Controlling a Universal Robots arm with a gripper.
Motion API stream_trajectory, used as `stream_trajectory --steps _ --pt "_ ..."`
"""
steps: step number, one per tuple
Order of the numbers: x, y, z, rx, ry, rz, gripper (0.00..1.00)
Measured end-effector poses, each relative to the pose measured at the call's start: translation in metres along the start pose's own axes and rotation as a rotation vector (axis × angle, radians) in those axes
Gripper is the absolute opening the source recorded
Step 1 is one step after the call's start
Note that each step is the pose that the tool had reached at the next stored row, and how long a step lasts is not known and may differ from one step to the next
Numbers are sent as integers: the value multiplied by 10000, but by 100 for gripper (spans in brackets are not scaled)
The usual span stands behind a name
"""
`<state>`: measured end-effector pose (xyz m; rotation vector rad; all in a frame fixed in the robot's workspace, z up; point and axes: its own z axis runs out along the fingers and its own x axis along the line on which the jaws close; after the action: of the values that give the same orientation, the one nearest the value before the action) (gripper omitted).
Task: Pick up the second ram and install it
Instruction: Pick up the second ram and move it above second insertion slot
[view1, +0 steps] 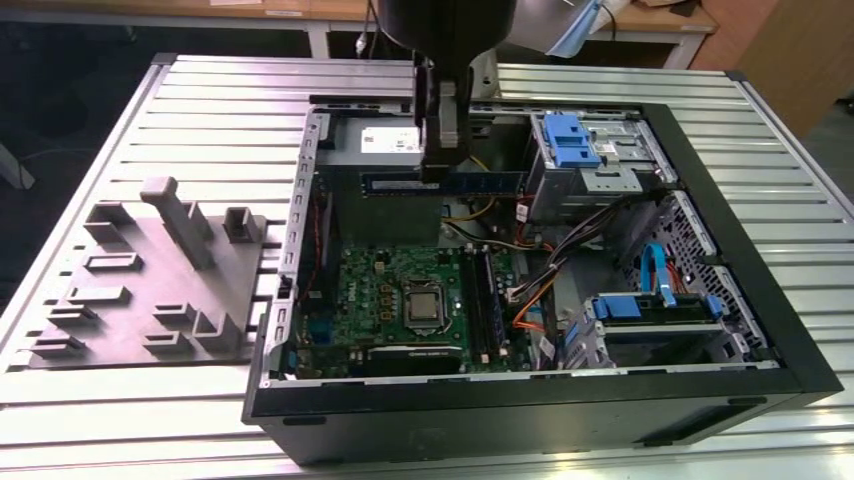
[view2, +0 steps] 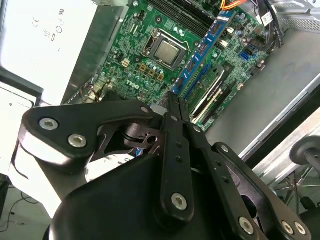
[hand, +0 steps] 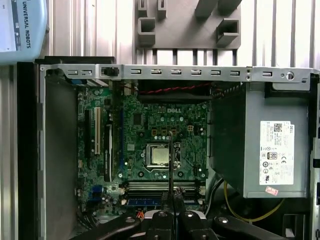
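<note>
Pickup done: we see hand (view1: 438, 176) clamped on second ram (view1: 491, 182), held level in the air over open computer case (view1: 534, 410) near power supply (view1: 378, 141); seating into motherboard (view1: 380, 290) slot not yet done.

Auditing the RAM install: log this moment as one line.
gripper: shut on second ram | pose: level, held over motherboard | installed: no

The claw (view1: 434, 175) hides the middle of the second ram (view1: 491, 182); the exterior view's top edge cuts off the arm (view1: 441, 30).
</note>
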<state>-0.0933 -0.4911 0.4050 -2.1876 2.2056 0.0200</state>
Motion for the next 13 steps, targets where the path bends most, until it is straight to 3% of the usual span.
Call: stream_trajectory --steps 13 --pt "7 0 218 0 -1 -1 11"
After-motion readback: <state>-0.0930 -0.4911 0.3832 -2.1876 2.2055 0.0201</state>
